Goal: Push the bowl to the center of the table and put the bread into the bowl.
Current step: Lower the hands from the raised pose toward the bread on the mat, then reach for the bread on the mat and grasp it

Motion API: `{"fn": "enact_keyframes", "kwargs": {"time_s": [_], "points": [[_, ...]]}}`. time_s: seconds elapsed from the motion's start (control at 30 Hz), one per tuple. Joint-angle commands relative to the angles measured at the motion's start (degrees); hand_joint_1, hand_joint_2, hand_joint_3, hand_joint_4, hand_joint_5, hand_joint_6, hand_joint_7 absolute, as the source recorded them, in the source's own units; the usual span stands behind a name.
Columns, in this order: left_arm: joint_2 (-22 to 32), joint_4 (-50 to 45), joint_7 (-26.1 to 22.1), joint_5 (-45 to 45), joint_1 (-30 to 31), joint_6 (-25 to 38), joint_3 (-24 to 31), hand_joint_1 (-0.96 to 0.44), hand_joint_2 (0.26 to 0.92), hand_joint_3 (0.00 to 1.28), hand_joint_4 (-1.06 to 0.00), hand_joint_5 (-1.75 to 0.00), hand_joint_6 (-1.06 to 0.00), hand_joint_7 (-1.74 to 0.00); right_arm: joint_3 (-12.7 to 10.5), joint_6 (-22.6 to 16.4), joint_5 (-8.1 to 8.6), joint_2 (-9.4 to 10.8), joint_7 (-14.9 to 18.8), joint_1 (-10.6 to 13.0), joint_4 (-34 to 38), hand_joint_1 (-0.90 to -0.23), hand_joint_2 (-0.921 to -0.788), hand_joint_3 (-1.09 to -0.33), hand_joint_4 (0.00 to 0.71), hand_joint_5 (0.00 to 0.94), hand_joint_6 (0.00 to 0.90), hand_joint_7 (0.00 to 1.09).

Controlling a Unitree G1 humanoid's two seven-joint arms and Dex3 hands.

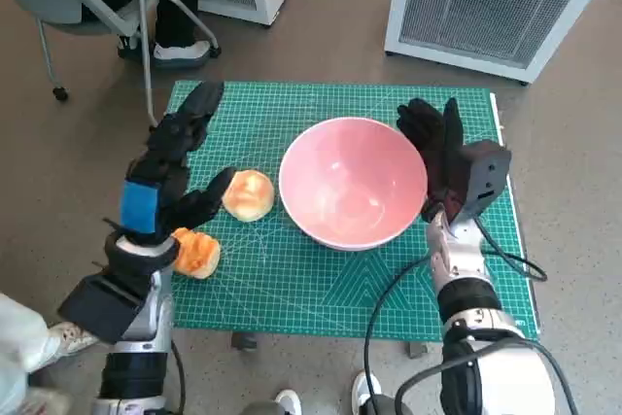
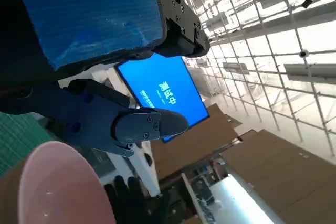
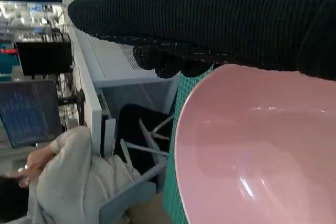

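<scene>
The pink bowl (image 1: 353,182) stands empty near the middle of the green mat (image 1: 321,289). Two bread rolls lie to its left: a pale roll (image 1: 250,194) close to the bowl and an orange-brown roll (image 1: 197,254) nearer the front edge. My left hand (image 1: 167,170) hovers over the mat's left part with fingers spread and holds nothing; its thumb is well above the table. My right hand (image 1: 434,143) stands upright with fingers extended, flat against the bowl's right rim. The bowl (image 3: 262,150) fills the right wrist view under the glove (image 3: 210,19), and its rim (image 2: 52,182) shows in the left wrist view.
White cabinets (image 1: 491,7) stand beyond the table's far edge. A chair (image 1: 107,7) and a person's feet (image 1: 180,51) are at the far left. A seated person (image 3: 63,171) shows in the right wrist view. Cables (image 1: 398,289) hang by my right forearm.
</scene>
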Motion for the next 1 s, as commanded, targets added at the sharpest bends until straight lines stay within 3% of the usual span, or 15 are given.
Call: {"fn": "enact_keyframes", "kwargs": {"time_s": [0.03,0.2,0.3,0.4,0.47,0.6,0.77,0.83,1.0], "points": [[6.0,-1.0,-1.5,2.7,3.2,-1.5,2.5,-0.48,0.921,0.36,-0.33,0.0,-0.42,-0.02,1.0,-2.3,-1.23,-1.8,-0.2,-0.3,-0.7,-0.499,-0.921,-0.853,0.181,0.001,0.152,0.16],[14.3,-2.2,-3.9,6.2,5.9,-0.6,5.1,-0.51,0.921,0.38,-0.31,0.0,-0.39,-0.01,1.9,-8.9,-1.97,-2.8,-0.5,-0.3,-3.6,-0.502,-0.921,-0.865,0.18,0.003,0.155,0.16],[19.3,-3.1,-5.0,8.9,7.0,0.2,6.6,-0.53,0.921,0.39,-0.3,0.0,-0.38,0.0,3.5,-15.3,-3.31,-3.6,-1.2,0.2,-6.7,-0.511,-0.921,-0.877,0.199,0.013,0.176,0.17],[22.9,-4.4,-6.2,10.1,7.9,1.6,7.3,-0.55,0.921,0.39,-0.3,0.0,-0.38,0.0,4.4,-20.7,-3.54,-4.2,0.1,0.8,-9.5,-0.523,-0.921,-0.882,0.21,0.014,0.17,0.22],[25.5,-5.3,-7.5,10.7,8.5,2.9,7.6,-0.56,0.921,0.37,-0.3,0.0,-0.38,0.0,4.8,-24.4,-2.38,-4.4,2.8,1.3,-12.3,-0.541,-0.921,-0.885,0.224,0.01,0.073,0.44],[29.7,-7.8,-10.3,11.2,9.9,5.8,7.7,-0.57,0.921,0.33,-0.3,0.0,-0.39,-0.01,5.7,-29.3,0.14,-4.7,7.7,2.6,-18.0,-0.569,-0.921,-0.879,0.239,0.012,0.018,0.59],[34.1,-10.5,-15.0,10.8,11.0,9.9,6.9,-0.56,0.921,0.21,-0.33,-0.01,-0.42,-0.02,8.0,-32.7,4.58,-5.5,14.8,5.0,-26.3,-0.599,-0.921,-0.857,0.263,0.023,0.002,0.71],[35.7,-11.5,-17.3,10.7,11.3,12.1,6.2,-0.55,0.921,0.18,-0.33,-0.01,-0.42,-0.02,8.9,-33.2,6.48,-5.9,17.4,6.3,-29.6,-0.594,-0.921,-0.859,0.257,0.021,0.0,0.7],[38.3,-13.6,-22.2,10.8,11.3,17.4,4.0,-0.51,0.921,0.1,-0.32,0.0,-0.43,-0.02,10.1,-32.0,8.61,-6.1,19.6,8.8,-36.2,-0.602,-0.921,-0.856,0.25,0.019,-0.001,0.69]]}}
